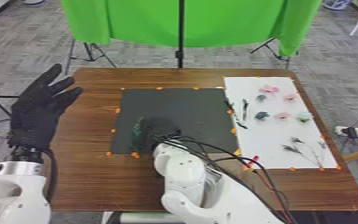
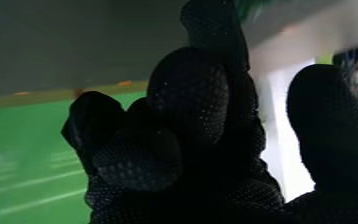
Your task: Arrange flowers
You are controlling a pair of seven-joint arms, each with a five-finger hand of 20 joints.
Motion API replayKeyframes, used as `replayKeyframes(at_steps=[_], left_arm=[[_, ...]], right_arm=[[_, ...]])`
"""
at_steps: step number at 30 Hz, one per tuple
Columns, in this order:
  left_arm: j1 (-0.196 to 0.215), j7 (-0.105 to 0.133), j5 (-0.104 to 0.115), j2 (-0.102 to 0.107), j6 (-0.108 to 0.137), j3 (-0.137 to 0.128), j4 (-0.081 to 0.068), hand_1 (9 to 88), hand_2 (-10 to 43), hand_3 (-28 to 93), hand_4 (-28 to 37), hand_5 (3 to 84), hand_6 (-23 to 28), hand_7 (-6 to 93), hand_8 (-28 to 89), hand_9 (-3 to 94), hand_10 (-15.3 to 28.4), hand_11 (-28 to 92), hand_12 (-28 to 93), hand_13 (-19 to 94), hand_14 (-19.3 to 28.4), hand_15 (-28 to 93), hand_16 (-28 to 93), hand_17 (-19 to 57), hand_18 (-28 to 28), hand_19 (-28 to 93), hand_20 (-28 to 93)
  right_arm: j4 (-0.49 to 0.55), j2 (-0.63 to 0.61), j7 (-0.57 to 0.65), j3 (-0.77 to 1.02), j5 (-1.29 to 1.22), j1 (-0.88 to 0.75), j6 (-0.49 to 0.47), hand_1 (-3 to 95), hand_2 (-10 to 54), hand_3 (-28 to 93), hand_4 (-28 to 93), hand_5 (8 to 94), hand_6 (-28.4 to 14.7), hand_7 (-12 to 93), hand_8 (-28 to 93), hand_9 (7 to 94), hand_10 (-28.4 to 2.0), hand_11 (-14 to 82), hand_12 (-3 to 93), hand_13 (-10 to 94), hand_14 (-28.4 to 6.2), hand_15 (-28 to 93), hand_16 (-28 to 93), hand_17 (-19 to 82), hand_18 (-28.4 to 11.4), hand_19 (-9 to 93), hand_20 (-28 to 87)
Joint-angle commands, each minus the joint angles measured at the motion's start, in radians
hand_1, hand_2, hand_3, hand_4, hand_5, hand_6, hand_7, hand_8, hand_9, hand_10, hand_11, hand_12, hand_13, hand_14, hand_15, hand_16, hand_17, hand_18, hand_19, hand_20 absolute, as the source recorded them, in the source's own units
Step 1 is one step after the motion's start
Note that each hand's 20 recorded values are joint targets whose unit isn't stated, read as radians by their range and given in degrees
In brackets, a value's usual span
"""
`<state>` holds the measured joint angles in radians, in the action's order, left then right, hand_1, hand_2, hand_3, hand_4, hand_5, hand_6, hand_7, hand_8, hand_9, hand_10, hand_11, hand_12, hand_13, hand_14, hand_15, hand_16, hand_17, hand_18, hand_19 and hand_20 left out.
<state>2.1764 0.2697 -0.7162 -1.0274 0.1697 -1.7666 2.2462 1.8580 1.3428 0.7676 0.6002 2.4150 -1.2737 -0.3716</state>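
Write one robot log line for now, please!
Right hand: over dark mat | Green sprig: on mat, left of right hand | Left hand: open | Flowers: on white sheet

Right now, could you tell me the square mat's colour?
The mat is dark grey, seen best in the head view.

1. R hand [image 1: 165,126], blk glove w/ dotted grip: fingers [image 2: 190,95] loosely bent, one reaching farther; thumb [image 2: 322,112] well apart.
2. Dk gray mat [image 2: 78,42] beyond fingers, w/ orange tape bits [image 2: 125,83] along edge.
3. Brown bench [image 2: 47,98] strip btwn mat & green cloth [image 2: 24,155].
4. Bright white background seen btwn fingers & thumb.
5. Bit of greenery [image 2: 250,7] nr longest fingertip; blurred.
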Motion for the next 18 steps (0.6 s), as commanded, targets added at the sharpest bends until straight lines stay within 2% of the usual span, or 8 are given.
replayKeyframes(at_steps=[1, 2, 3, 6, 9, 12, 15, 18], left_arm=[[0.078, 0.049, 0.016, -0.010, 0.034, -0.013, 0.000, 25.7, 5.6, 79, -22.3, 35.2, 6.4, 13.8, -11, 33.5, 18.0, 22, 11, 25, 24.7, 47, -7, -8.9, 23.3, 53, 14], [0.084, 0.058, 0.020, -0.007, 0.041, -0.012, 0.000, 25.7, 5.6, 79, -22.4, 35.1, 6.4, 13.8, -11, 33.5, 18.0, 22, 11, 25, 24.7, 47, -7, -8.9, 23.4, 53, 14], [0.083, 0.054, 0.020, -0.015, 0.038, -0.015, -0.002, 25.7, 5.6, 79, -22.4, 35.2, 6.4, 13.8, -11, 33.4, 18.1, 22, 11, 25, 24.7, 47, -7, -8.9, 23.4, 53, 15], [0.085, 0.061, 0.024, -0.017, 0.041, -0.006, -0.005, 25.7, 5.7, 79, -22.5, 35.2, 6.5, 13.6, -11, 33.4, 18.0, 22, 11, 25, 24.8, 47, -7, -8.9, 23.4, 53, 15], [0.092, 0.072, 0.023, -0.012, 0.044, 0.001, -0.008, 25.6, 5.6, 79, -22.3, 35.2, 6.4, 13.6, -11, 33.4, 18.0, 22, 11, 25, 24.7, 47, -7, -9.1, 23.3, 53, 15], [0.088, 0.065, 0.006, -0.014, 0.043, 0.002, -0.014, 25.6, 5.6, 79, -22.4, 35.1, 6.4, 13.7, -11, 33.4, 18.0, 22, 11, 25, 24.7, 47, -7, -9.6, 23.0, 52, 15], [0.084, 0.067, 0.011, -0.018, 0.032, 0.002, -0.021, 25.7, 5.6, 79, -22.4, 35.0, 6.2, 13.7, -11, 33.3, 18.0, 22, 11, 24, 24.7, 47, -7, -9.6, 23.0, 52, 15], [0.091, 0.065, 0.013, -0.025, 0.033, 0.000, -0.024, 25.6, 5.5, 79, -22.4, 35.0, 6.0, 13.7, -11, 33.3, 18.0, 22, 11, 24, 24.7, 47, -7, -9.5, 23.0, 52, 15]], right_arm=[[0.189, -0.265, 0.114, 0.139, -0.121, -0.031, 0.224, 22.5, 6.9, 71, -23, 89.4, -3.8, 17, -11, 88.9, -15.3, 49.7, 23.1, 82, -12.9, 77, 19, 47, -27.6, 93, 52], [0.207, -0.300, 0.121, 0.174, -0.129, -0.049, 0.245, 23.0, 6.3, 71, -23, 87.3, -4.2, 17, -11, 87.1, -16.2, 47.7, 22.1, 81, -13.3, 76, 18, 45, -27.9, 93, 47], [0.224, -0.339, 0.140, 0.205, -0.132, -0.068, 0.264, 23.4, 5.8, 71, -23, 83.7, -4.8, 16, -11, 84.7, -16.9, 45.3, 21.1, 79, -13.7, 74, 16, 42, -27.9, 93, 41], [0.276, -0.437, 0.187, 0.353, -0.202, -0.163, 0.304, 25.6, 3.4, 72, -22, 75.2, -5.2, 14, -12, 78.6, -19.3, 35.4, 17.6, 72, -14.9, 70, 13, 37, -27.5, 93, 26], [0.287, -0.547, 0.219, 0.452, -0.194, -0.244, 0.374, 27.4, 1.9, 73, -22, 73.1, -4.8, 14, -12, 77.4, -19.6, 32.3, 17.0, 71, -15.2, 69, 12, 35, -27.4, 93, 23], [0.304, -0.590, 0.269, 0.608, -0.279, -0.355, 0.366, 28.1, 0.6, 74, -23, 69.8, -5.2, 14, -12, 75.1, -20.0, 31.7, 17.0, 69, -15.4, 68, 12, 34, -27.3, 91, 21], [0.309, -0.626, 0.314, 0.727, -0.293, -0.467, 0.395, 28.8, -0.6, 75, -23, 65.4, -5.5, 14, -12, 72.2, -20.3, 31.6, 16.6, 67, -15.6, 68, 11, 33, -27.0, 91, 19], [0.310, -0.643, 0.357, 0.816, -0.290, -0.558, 0.392, 31.0, -2.8, 75, -23, 62.7, -5.3, 13, -12, 70.5, -20.4, 31.6, 16.4, 66, -15.9, 68, 11, 32, -27.2, 90, 18]])
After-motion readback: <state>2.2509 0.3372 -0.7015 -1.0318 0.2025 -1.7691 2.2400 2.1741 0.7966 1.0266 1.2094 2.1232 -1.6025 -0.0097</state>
